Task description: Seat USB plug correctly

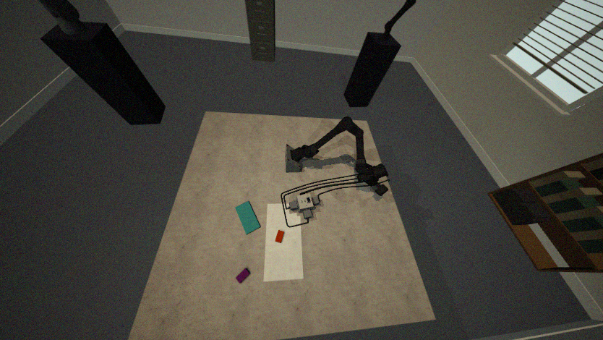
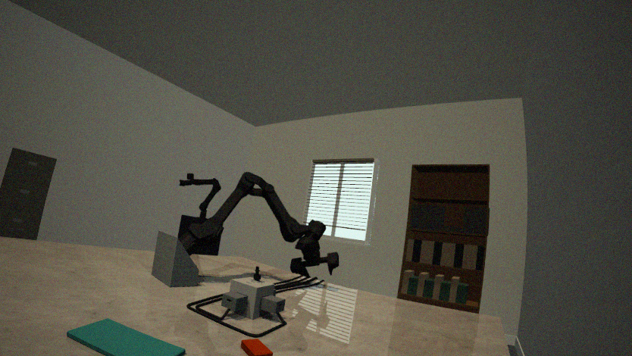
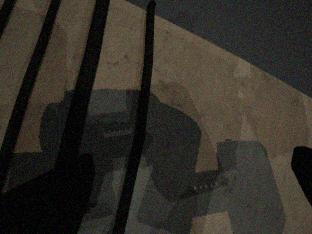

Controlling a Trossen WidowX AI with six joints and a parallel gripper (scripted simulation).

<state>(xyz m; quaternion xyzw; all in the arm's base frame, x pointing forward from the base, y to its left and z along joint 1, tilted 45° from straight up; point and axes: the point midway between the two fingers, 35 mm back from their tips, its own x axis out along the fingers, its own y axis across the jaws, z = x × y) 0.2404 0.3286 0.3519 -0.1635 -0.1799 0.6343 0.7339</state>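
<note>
Wide-open, empty gripper (image 1: 382, 184) (image 2: 314, 270) (image 3: 194, 160) above the black cables (image 1: 324, 182) (image 2: 297, 282) (image 3: 85, 90), well apart from the upright plug (image 2: 257, 275) on the power cube (image 1: 301, 204) (image 2: 251, 292).

Room and Table Contents: Non-Task Items

Teal slab (image 1: 248, 217) (image 2: 123, 338): lies flat on the table (image 1: 354, 270) (image 2: 39, 282). Red block (image 1: 279, 236) (image 2: 256, 347): rests on the white sheet (image 1: 283, 263). Purple block (image 1: 243, 275): on bare tabletop, near the sheet, apart from it. Cabinet (image 1: 262, 33) (image 2: 27, 194): upright, drawer-fronted, by the wall. Window (image 1: 559, 51) (image 2: 339, 201): blinds lowered, slats parted, daylight showing. Bookcase (image 1: 512, 184) (image 2: 450, 166): brown, upright, books on its lower shelves. Two black pedestals, left (image 1: 105, 76) and right (image 1: 371, 69) in the top view: both standing on the floor.
</note>
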